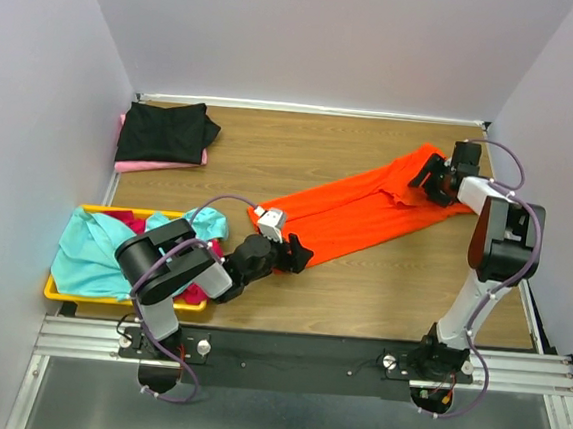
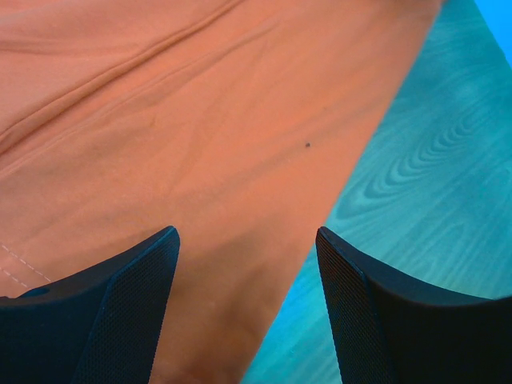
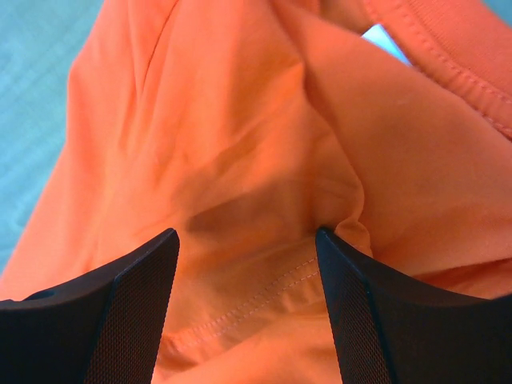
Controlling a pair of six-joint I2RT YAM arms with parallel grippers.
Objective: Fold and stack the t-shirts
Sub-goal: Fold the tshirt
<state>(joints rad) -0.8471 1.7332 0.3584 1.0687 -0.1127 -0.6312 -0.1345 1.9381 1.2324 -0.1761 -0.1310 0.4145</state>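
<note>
A bright orange t-shirt [image 1: 367, 207] lies stretched diagonally across the wooden table [image 1: 360, 291]. My left gripper [image 1: 298, 253] is open at the shirt's lower left end. In the left wrist view the shirt's edge [image 2: 200, 120] runs between the spread left gripper [image 2: 246, 236], with bare table [image 2: 432, 184] to the right. My right gripper [image 1: 427, 177] is open at the upper right end. In the right wrist view bunched orange cloth [image 3: 240, 144] with a stitched hem lies between the right gripper [image 3: 246, 234], not pinched.
A black t-shirt [image 1: 165, 132] lies folded on a pale pink one [image 1: 150, 165] at the back left. A yellow tray [image 1: 88, 299] at the near left holds a teal t-shirt [image 1: 93, 248] and a magenta one [image 1: 130, 223]. White walls enclose the table.
</note>
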